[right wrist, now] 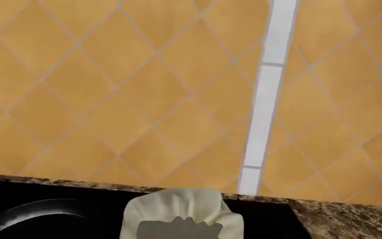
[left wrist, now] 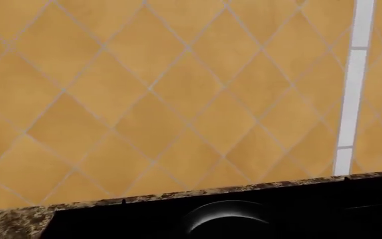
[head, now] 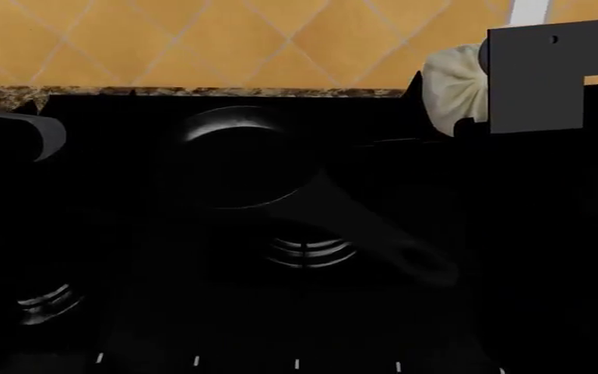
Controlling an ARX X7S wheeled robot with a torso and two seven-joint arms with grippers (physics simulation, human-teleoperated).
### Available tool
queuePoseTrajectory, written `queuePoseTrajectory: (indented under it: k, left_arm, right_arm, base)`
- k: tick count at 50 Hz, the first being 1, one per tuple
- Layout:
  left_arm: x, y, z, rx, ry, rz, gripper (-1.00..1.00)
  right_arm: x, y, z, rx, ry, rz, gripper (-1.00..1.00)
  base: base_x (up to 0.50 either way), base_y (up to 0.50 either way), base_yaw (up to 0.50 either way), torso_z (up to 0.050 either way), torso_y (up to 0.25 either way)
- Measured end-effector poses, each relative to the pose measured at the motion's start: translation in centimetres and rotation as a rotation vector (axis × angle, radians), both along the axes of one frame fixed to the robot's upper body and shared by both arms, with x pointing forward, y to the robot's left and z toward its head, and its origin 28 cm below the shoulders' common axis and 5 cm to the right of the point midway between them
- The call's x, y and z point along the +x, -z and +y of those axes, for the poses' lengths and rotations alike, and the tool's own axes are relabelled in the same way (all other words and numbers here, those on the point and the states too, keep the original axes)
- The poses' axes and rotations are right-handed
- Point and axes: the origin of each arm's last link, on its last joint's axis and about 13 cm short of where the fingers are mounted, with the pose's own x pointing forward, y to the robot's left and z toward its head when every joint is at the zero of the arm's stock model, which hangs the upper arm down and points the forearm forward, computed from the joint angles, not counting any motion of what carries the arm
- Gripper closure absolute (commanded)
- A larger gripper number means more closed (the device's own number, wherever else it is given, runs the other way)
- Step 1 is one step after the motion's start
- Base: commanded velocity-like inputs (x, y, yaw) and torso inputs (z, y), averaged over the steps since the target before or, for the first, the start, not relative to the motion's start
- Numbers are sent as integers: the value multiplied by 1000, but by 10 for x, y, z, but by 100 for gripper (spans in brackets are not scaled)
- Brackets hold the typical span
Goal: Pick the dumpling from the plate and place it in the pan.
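Right hand [head: 532, 86], raised at the stove's right rear, carries the dumpling [head: 455, 86], apparently clamped on it; the pads are hidden. Soft, light, easily crushed dough: hold gently across its body. Black pan [head: 239, 160] lies well apart. Left hand: grip state cannot be told.

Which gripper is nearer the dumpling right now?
Right. The dumpling sits at the right gripper, raised right of the pan. The left arm is far across the stove.
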Motion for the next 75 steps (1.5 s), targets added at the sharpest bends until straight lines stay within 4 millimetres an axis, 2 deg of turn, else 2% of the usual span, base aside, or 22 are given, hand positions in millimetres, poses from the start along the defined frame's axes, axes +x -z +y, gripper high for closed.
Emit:
queuePoseTrajectory:
  k: [34,58,75]
  left_arm:
    - [0,1,-2,3,2,2,-100]
    - [1,2,-3,1,3,4,-100]
    - [0,1,-3,1,6,3,-100]
  right_arm:
    - [0,4,-1,15,-5,5,100]
    - [-1,3,-2,35,2,3,100]
    - [-3,4,-3,32,2,8,100]
  base:
    - [0,490,0,0,0]
    - [0,0,0,0,0]
    - [270,0,0,0,0]
